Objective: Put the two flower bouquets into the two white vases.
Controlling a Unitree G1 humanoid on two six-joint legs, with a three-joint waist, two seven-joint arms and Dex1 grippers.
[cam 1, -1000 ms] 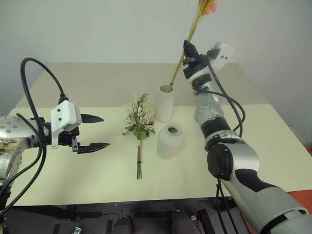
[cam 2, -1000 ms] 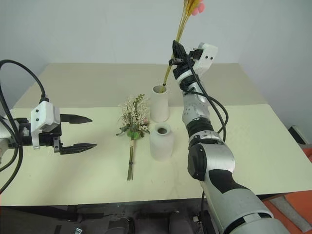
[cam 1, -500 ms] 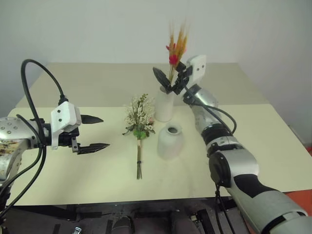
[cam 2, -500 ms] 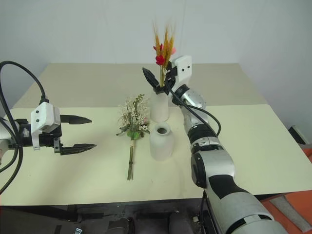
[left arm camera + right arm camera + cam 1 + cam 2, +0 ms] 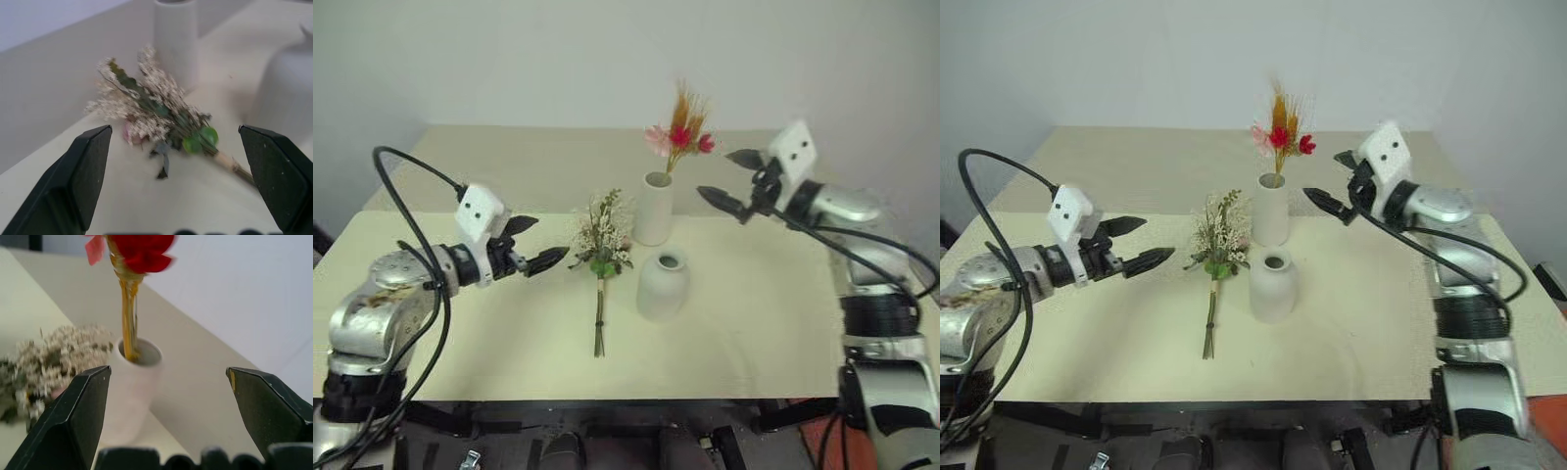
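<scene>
Thin bunch of yellow stalks with red and pink flowers standing upright in the tall cylinder vase at mid-tabletop, stems down inside its mouth, blooms fanned above the rim. Just near of that vase, close beside it, the shorter dome-shaped vase, mouth open. Left of both vases, the bushy bunch of cream sprigs, green leaves and pale pink blooms lying flat on the pale tabletop, heads toward the far side, stems trailing near. Right hand right of the tall vase and apart from it, fingers spread wide, gripping nothing, pointing left toward the vase. Left hand left of the lying bunch, above the tabletop, fingers likewise spread wide and holding nothing, tips aimed at the sprigs, near them but not touching.
</scene>
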